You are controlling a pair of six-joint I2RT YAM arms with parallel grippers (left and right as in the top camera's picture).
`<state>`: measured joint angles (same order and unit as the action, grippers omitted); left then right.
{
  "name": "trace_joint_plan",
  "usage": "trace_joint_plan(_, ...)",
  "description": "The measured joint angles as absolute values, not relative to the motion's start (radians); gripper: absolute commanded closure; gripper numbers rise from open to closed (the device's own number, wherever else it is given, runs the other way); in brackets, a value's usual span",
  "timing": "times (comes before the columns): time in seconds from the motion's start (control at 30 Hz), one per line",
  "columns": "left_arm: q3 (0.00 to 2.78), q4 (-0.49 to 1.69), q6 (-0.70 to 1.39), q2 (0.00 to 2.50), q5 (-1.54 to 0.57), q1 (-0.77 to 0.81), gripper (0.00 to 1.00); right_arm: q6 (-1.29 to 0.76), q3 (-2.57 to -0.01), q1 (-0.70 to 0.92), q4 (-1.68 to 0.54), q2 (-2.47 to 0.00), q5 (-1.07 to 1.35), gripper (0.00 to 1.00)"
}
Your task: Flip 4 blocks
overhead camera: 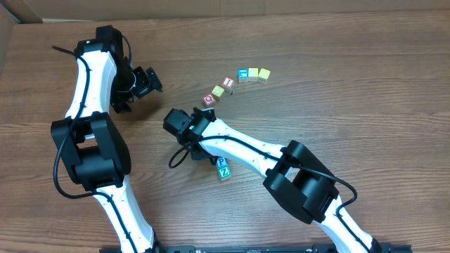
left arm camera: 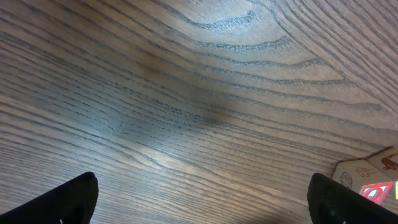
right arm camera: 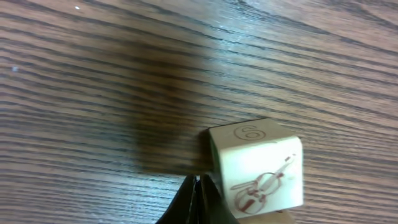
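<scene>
Fingers (right arm camera: 186, 208) shut, perhaps touching edge of cream block (right arm camera: 258, 165).

Eight small wooden letter cubes (overhead camera: 253, 73) lay on the one brown wood-grain table (overhead camera: 365, 105) — six in a curved row and two set apart as a pair. By face colour there were two red-faced cubes (overhead camera: 208, 100), three yellow-faced cubes (overhead camera: 264, 73) — one of them perhaps greener, too small to tell — two blue-faced cubes (overhead camera: 242, 74) and one teal-green-faced cube (overhead camera: 224, 173). Two white-and-black robot arms (overhead camera: 90, 84) stood at the table.
</scene>
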<state>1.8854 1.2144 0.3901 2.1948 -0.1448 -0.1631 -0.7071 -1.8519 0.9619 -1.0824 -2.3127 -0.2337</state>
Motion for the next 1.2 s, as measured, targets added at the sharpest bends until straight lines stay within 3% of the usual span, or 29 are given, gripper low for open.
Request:
trace_joint_plan(0.6,1.885,1.214,0.390,2.195,-0.145,-0.163,0.00,-0.702,-1.915,0.959,-1.272,-2.316,-0.047,0.96)
trace_joint_plan(0.97,1.885,1.214,0.390,2.195,-0.145,-0.163,0.00,-0.675,-1.894,0.993,-1.177,-2.316,-0.026,0.96)
trace_joint_plan(1.2,1.885,1.214,0.390,2.195,-0.145,-0.163,0.00,-0.656,-1.892,0.993,-1.313,-2.316,-0.007,0.96)
